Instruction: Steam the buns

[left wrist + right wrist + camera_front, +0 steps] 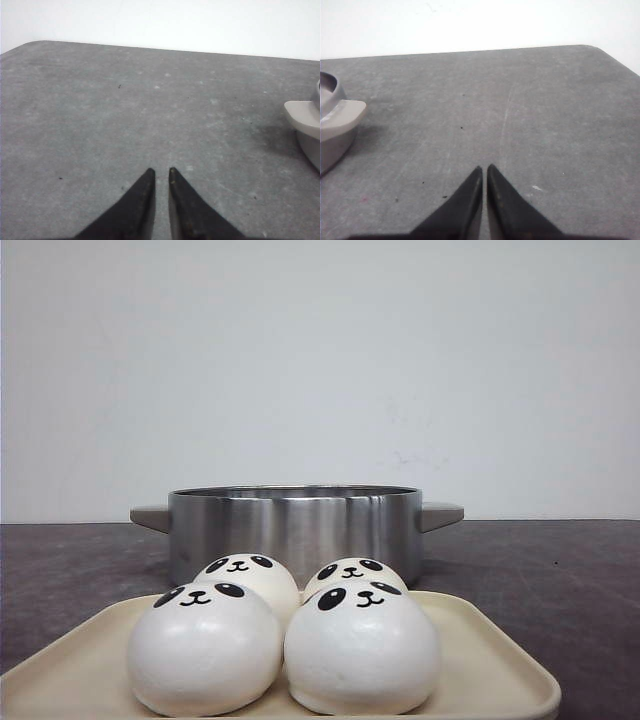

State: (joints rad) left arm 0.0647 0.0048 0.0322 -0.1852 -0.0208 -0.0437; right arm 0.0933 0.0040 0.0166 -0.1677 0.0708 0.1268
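Front view shows the four buns [283, 635] clustered on a cream tray [497, 665], two in the near row and two tucked behind them, all touching their neighbours, just in front of the steel pot [295, 528]. Neither tool appears in this view, and no bun appears in either wrist view, so the buns lie well apart from both tools. The left tool [161, 175] has its black pointed fingers nearly together with only a thin slit between them, holding nothing, over bare desk [125, 115] beside the pot's grey handle [304, 116]. The right tool [485, 171] is likewise closed on nothing, on the other side of the pot.

The buns are smooth, white and domed, with black panda faces. The pot is brushed metal with flat grey handles. The desk is matte, mottled dark grey with rounded corners; a plain white wall stands behind the pot.
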